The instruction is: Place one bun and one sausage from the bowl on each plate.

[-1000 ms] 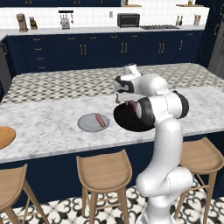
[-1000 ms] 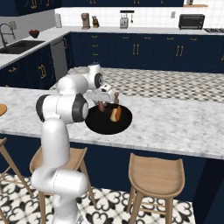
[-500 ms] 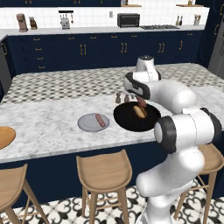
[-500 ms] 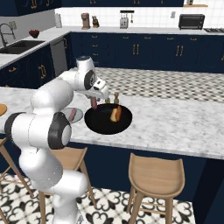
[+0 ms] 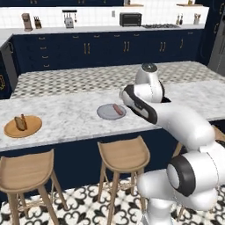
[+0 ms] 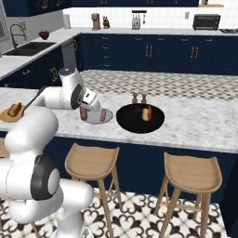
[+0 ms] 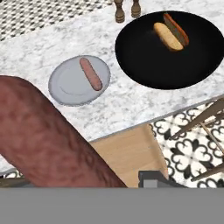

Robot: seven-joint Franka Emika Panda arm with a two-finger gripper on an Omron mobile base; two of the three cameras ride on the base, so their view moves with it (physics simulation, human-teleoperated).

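The jaws [image 6: 84, 113] hold a sausage [image 7: 48, 135]. In the hand view it is so close that it covers the lower left, and one dark finger tip [image 7: 151, 178] peeks out beside it. In the right base view the sausage shows as a small reddish bit under the hand, just in front of the grey plate [image 6: 104, 116].

In the left base view the arm hides the bowl almost fully. A second sausage [image 7: 90, 73] lies on the grey plate. The black bowl [image 7: 144, 61] sits just beside that plate, with an open bun [image 7: 168, 36] inside.

The wooden plate [image 5: 9, 129] lies well apart on the bench [image 5: 66, 116]; a bun is on it. Two small shakers [image 6: 139, 98] stand behind the bowl. The bench is grey-white marble. Wooden stools [image 5: 123, 154] stand in front, on a black-and-white patterned floor. Dark blue cupboards [image 5: 101, 50] line the far wall.
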